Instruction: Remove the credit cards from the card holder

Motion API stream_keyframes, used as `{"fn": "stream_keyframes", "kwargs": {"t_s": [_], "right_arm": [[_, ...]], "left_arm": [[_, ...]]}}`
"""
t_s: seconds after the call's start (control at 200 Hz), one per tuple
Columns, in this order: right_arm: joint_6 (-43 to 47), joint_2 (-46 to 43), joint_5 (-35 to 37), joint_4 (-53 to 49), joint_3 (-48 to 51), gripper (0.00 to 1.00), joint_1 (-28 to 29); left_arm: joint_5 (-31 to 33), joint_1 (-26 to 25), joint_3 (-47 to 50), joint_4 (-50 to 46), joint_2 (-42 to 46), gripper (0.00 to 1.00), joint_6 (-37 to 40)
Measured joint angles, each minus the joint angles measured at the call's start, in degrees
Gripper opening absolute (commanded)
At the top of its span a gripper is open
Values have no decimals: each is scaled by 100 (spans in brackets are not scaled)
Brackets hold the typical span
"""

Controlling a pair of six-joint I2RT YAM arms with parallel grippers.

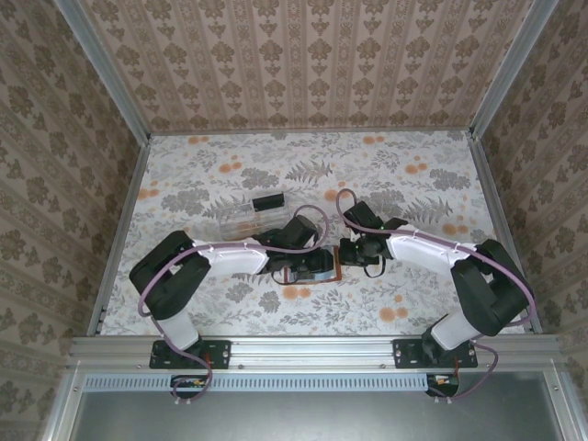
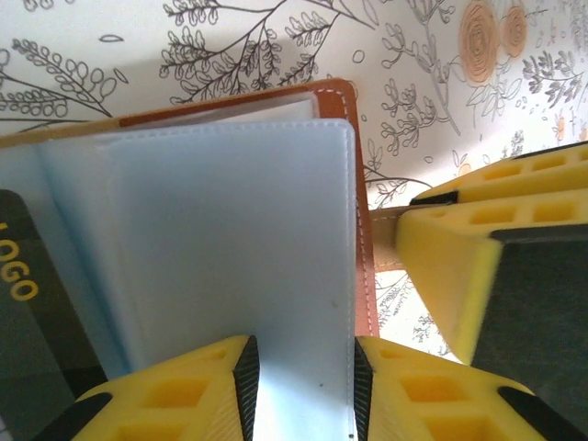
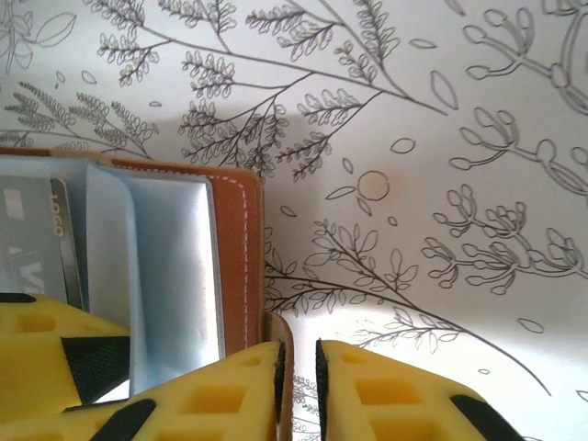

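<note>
**Near the front edge of the table: card holder spread open between two arms**

At the middle of the table, close to its front edge, the card holder lies open between the two arms. Its long axis runs roughly along that edge. The right gripper meets it from the right side. Its jaws are drawn almost together just beyond the stitched rim of the brown leather cover, at the strap that sticks out there, and mostly tablecloth shows in the gap. The left gripper comes in from the opposite side, over the blue-grey lining. Its jaws stand part-way apart astride a pale sleeve; whether they pinch it or merely press on it cannot be told. A dark card printed "LOGO" shows on the side of the open sleeves away from the right gripper.

Judged from this layout, the card is not yet out. The left arm is the nearer one to it, and the right arm is placed to steady the cover. The pull would probably have to follow the card's slot, outward from the holder. A slack hold on the strap could let the whole holder slide along with the card.
</note>
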State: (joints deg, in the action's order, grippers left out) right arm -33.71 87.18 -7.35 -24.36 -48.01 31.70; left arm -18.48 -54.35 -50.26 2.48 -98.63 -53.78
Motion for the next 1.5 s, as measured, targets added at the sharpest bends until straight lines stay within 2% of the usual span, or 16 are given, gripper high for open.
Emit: {"fn": "stream_keyframes", "kwargs": {"t_s": [0.395, 0.775, 0.935, 1.15, 1.315, 1.44, 1.5], "right_arm": [[-116, -142, -37, 4, 61, 31, -37], [-190, -225, -138, 15, 50, 49, -37], [-236, -232, -229, 15, -96, 60, -17], [-249, -118, -256, 42, -302, 52, 164], [-249, -55, -166, -22, -328, 50, 352], [-254, -76, -61, -24, -413, 36, 435], [-236, -144, -28, -22, -444, 34, 476]], "left_arm": [[-57, 2, -48, -28, -127, 32, -17], [389, 173, 431, -380, 1078, 33, -22], [533, 223, 682, -422, 1318, 32, -24], [772, 380, 1051, -610, 1709, 31, -66], [920, 662, 1320, -765, 2074, 23, -63], [931, 866, 1480, -815, 2120, 16, -28], [920, 914, 1486, -857, 2087, 15, 11]]}}
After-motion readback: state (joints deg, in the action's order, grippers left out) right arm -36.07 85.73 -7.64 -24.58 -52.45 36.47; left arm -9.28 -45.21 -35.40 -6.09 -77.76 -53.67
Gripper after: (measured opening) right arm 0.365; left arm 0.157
